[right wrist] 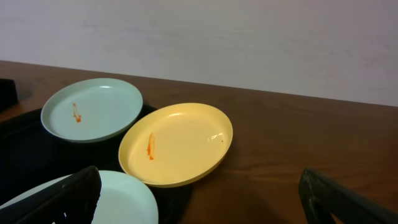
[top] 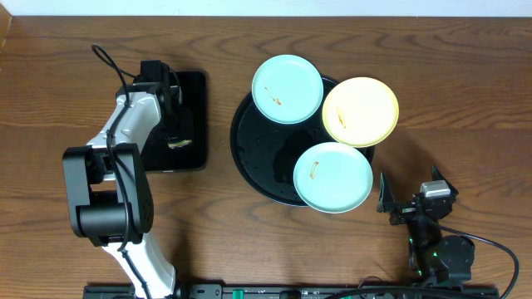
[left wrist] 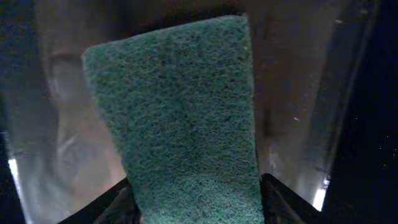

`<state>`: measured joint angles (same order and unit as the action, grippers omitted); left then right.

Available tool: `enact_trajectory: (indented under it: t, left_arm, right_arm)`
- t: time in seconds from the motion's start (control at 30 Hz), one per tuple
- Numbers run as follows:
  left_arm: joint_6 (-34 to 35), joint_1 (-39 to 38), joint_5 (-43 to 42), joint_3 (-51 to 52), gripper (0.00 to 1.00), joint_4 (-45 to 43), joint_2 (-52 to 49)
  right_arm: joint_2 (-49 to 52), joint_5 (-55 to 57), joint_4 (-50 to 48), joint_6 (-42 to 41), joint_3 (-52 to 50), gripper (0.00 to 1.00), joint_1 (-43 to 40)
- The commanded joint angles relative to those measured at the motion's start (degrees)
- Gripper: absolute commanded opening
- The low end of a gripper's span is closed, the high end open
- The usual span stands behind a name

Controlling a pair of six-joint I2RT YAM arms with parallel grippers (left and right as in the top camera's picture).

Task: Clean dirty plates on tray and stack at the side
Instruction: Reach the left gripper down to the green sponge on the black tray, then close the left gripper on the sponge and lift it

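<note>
A far mint plate [top: 287,89], a yellow plate [top: 360,111] and a near mint plate [top: 332,176], all small and shallow, rest overlapping the rim of a round black tray [top: 243,141]. Each carries an orange streak [right wrist: 150,147]. From the right tool [top: 407,189], the near mint plate lies just ahead and to the left, the yellow one ahead, and the far mint one beyond. All three sit well to the right of the left tool [top: 176,133].

The plates look light, stiff and smooth, probably slippery if wet. The rims of the yellow and near mint plates overhang the tray, and these seem the best places to pinch.

The left tool points down into a small rectangular tray [top: 195,91]. A green scouring pad [left wrist: 180,112], soft and rough-looking, fills the gap between its fingers [left wrist: 283,202], which are closing on the pad's long edges but do not yet hold it. That arm is bent at the elbow and reaches forward.

The right arm sits folded low over the wooden worktop [top: 465,100], its tool level and released, fingers spread wide.
</note>
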<state>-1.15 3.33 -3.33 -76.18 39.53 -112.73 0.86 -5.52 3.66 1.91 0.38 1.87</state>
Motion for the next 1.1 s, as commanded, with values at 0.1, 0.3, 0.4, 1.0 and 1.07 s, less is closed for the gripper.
enact_trajectory:
  t: [0.1, 0.3, 0.4, 1.0, 1.07]
  left_arm:
    - [1.3, 0.2, 7.0, 0.1, 0.66, -0.2, 0.0]
    - [1.2, 0.3, 7.0, 0.1, 0.78, -1.9, 0.0]
    - [2.4, 0.2, 7.0, 0.1, 0.78, -4.0, 0.0]
    - [8.7, 0.3, 2.7, 0.2, 0.77, -8.2, -3.2]
    - [8.7, 0.3, 3.0, 0.2, 0.72, -8.2, -4.0]
  right_arm:
    - [-0.1, 0.1, 0.2, 0.3, -0.1, 0.99, -0.4]
    - [-0.1, 0.1, 0.2, 0.3, -0.1, 0.99, -0.4]
    - [-0.1, 0.1, 0.2, 0.3, -0.1, 0.99, -0.4]
    - [-0.1, 0.1, 0.2, 0.3, -0.1, 0.99, -0.4]
    - [-0.1, 0.1, 0.2, 0.3, -0.1, 0.99, -0.4]
